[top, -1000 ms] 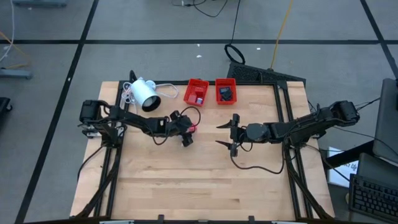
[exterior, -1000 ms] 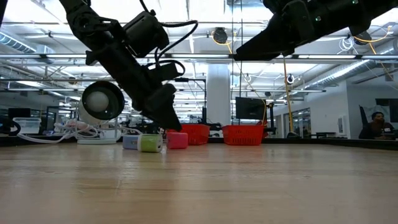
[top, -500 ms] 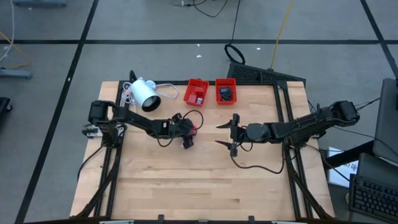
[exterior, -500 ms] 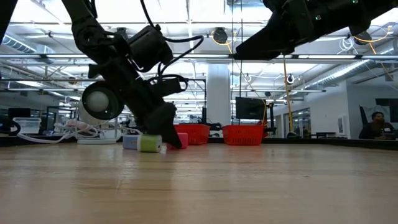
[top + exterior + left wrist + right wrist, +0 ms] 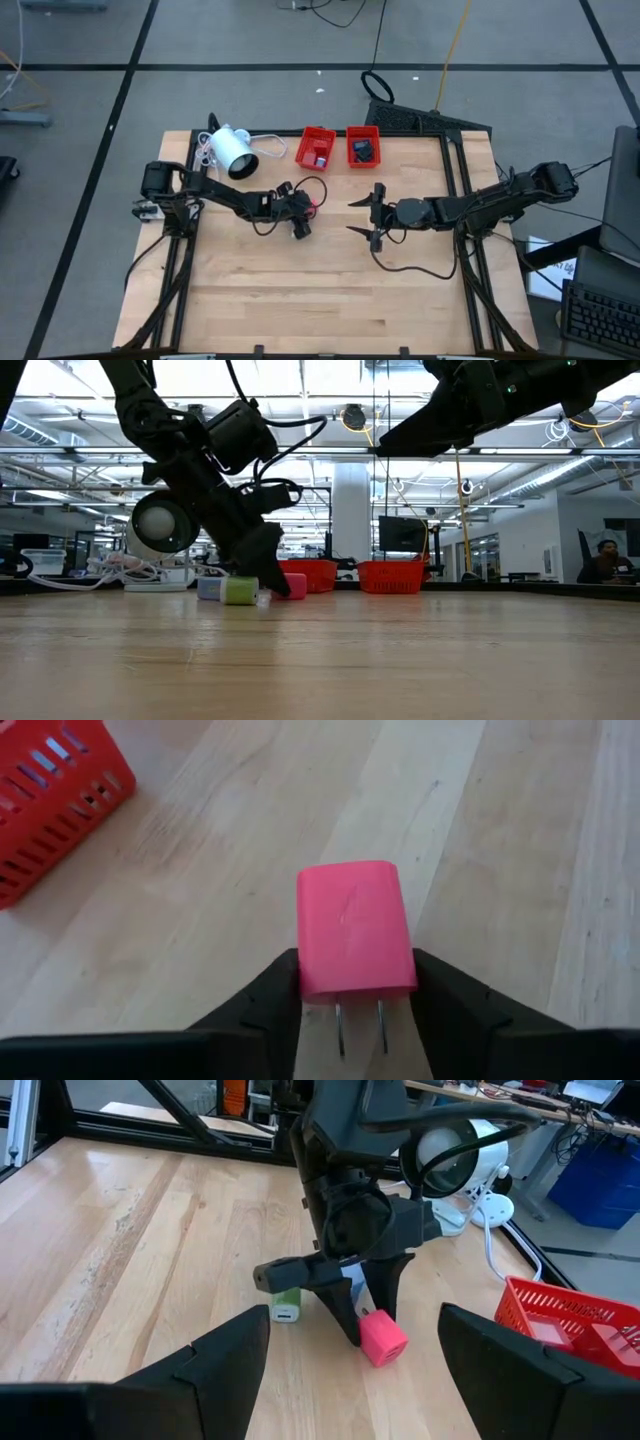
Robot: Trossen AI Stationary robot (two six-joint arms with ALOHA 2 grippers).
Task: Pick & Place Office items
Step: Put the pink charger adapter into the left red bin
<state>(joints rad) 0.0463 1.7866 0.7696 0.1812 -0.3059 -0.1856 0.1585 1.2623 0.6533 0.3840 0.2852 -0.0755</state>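
Note:
A pink blocky plug piece [image 5: 355, 930] with two metal prongs lies on the wooden table [image 5: 330, 290], a little left of the middle. My left gripper [image 5: 355, 975] is down at it, one finger on each side; the high view shows this gripper [image 5: 305, 212] and the block [image 5: 312, 206] together. A green piece [image 5: 240, 591] and a pale white-blue piece [image 5: 208, 589] rest on the table right beside it. My right gripper [image 5: 357, 217] hovers open above the table's middle, facing the left gripper, holding nothing. My left gripper pinches the pink block's two side faces [image 5: 305, 982] between its fingers, at the pronged end. The fingers slant down from the table's left, and the prongs point back between them. In the low view the pink block [image 5: 294, 586] sits at table level.
Two red trays [image 5: 316, 148] [image 5: 363, 146] stand at the far edge with small items inside. A white lamp-like device [image 5: 232, 150] with a cable lies far left. The near half of the table is bare wood.
My left gripper has come down toward the table, bringing its fingers around the pink block, and then kept still. The pink block and the pieces beside it stay where they were.

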